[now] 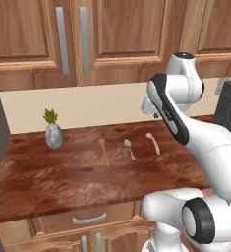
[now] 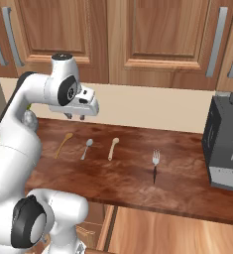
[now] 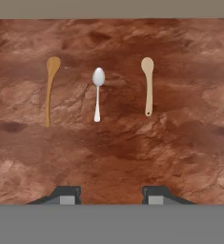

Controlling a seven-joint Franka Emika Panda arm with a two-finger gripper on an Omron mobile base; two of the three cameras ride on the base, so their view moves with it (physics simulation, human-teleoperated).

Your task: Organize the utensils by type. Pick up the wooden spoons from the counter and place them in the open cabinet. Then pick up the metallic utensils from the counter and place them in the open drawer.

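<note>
Wooden spoons, orange-brown (image 3: 49, 90) and beige (image 3: 147, 85), lie on tabletop (image 3: 113, 152) ahead of the jaws (image 3: 111, 195), grey metal spoon (image 3: 97, 93) between them. Jaws part-open, empty, hovering above. First pickup not started; next: descend over one wooden handle.

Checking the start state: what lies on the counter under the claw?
On the counter: orange-brown wooden spoon, metal spoon, beige wooden spoon, side by side, apart. The claw hangs above, open, empty. A fork lies farther right.
</note>
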